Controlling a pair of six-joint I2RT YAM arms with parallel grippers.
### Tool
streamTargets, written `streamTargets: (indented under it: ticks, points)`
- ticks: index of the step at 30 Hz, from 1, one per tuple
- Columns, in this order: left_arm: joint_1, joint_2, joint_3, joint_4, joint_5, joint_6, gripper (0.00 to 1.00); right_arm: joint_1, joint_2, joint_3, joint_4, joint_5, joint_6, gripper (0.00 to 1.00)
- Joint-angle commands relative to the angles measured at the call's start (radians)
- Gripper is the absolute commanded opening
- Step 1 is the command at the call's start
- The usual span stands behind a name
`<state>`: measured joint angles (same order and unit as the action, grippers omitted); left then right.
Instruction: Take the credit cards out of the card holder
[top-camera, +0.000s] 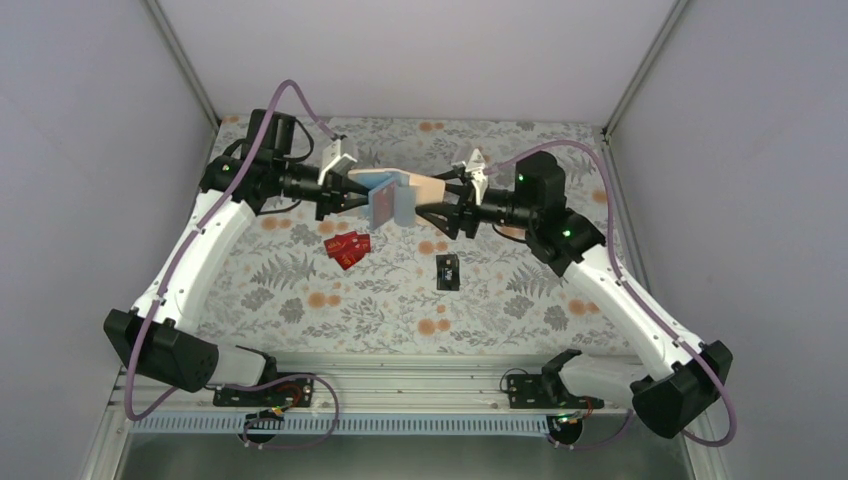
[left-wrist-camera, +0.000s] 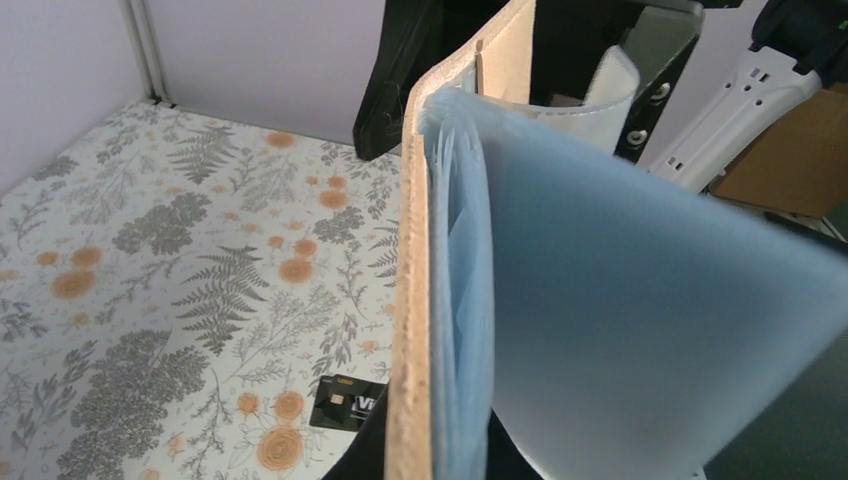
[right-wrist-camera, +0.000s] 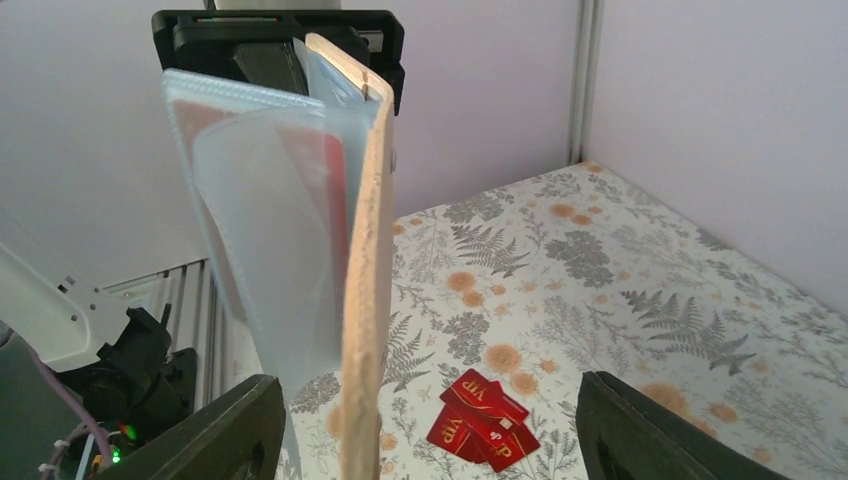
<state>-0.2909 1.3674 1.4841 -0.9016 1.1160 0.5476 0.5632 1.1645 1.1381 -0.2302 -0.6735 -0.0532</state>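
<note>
The card holder (top-camera: 388, 198) hangs open above the table between both arms, tan outside, with pale blue sleeves fanned out. My left gripper (top-camera: 362, 195) is shut on its tan panel (left-wrist-camera: 410, 300) and the sleeves (left-wrist-camera: 620, 300). My right gripper (top-camera: 430, 203) faces it, open, with its fingers (right-wrist-camera: 215, 430) wide apart on either side of the tan edge (right-wrist-camera: 365, 300) and not touching it. A red shape (right-wrist-camera: 322, 175) shows through the clear sleeves. Red credit cards (top-camera: 347, 248) (right-wrist-camera: 483, 430) lie overlapped on the table below. The black card (top-camera: 448, 271) (left-wrist-camera: 345, 405) lies apart from them.
The floral table cover (top-camera: 300, 290) is enclosed by pale walls on three sides, with corner posts (top-camera: 625, 90) at the back. The arms' bases sit on a metal rail (top-camera: 400, 385) at the near edge.
</note>
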Motion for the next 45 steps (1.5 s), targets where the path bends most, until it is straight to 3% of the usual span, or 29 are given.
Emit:
streamTargets:
  ticks: [1, 6, 10, 14, 16, 19, 25, 29, 32, 39, 45]
  points:
    - [-0.001, -0.023, 0.003, 0.041, -0.025, -0.043, 0.02, -0.003, -0.037, 0.0, -0.036, 0.056, -0.003, 0.75]
    - [-0.001, -0.017, -0.022, 0.099, -0.112, -0.116, 0.02, 0.039, -0.012, 0.009, 0.036, 0.067, 0.098, 0.76]
    - [-0.001, -0.014, -0.026, 0.115, -0.164, -0.141, 0.02, 0.083, -0.005, -0.01, 0.121, 0.122, 0.17, 0.88]
    - [-0.002, -0.014, -0.027, 0.113, -0.146, -0.143, 0.02, 0.107, 0.031, 0.007, 0.154, 0.211, 0.233, 0.9]
    - [-0.001, -0.014, -0.024, 0.111, -0.145, -0.141, 0.02, 0.113, 0.051, 0.011, 0.15, 0.233, 0.225, 0.85]
    - [-0.001, -0.019, -0.022, 0.099, -0.13, -0.126, 0.02, 0.112, 0.062, 0.009, 0.142, 0.216, 0.199, 0.69]
    - [0.006, -0.022, -0.018, 0.087, -0.097, -0.101, 0.02, 0.101, 0.023, -0.012, 0.129, 0.046, 0.109, 0.76]
    - [0.005, -0.025, -0.021, 0.078, -0.093, -0.081, 0.02, 0.012, -0.041, -0.083, 0.117, 0.0, 0.07, 0.78]
    - [0.004, -0.029, -0.021, 0.055, -0.07, -0.052, 0.02, -0.07, -0.049, -0.098, 0.101, -0.041, 0.08, 0.69]
    - [0.001, -0.034, -0.016, 0.015, -0.021, -0.001, 0.02, -0.108, -0.039, -0.078, 0.086, -0.079, 0.058, 0.52]
    - [0.001, -0.033, -0.01, 0.004, -0.006, 0.012, 0.02, -0.154, -0.061, -0.102, 0.079, -0.105, 0.056, 0.51]
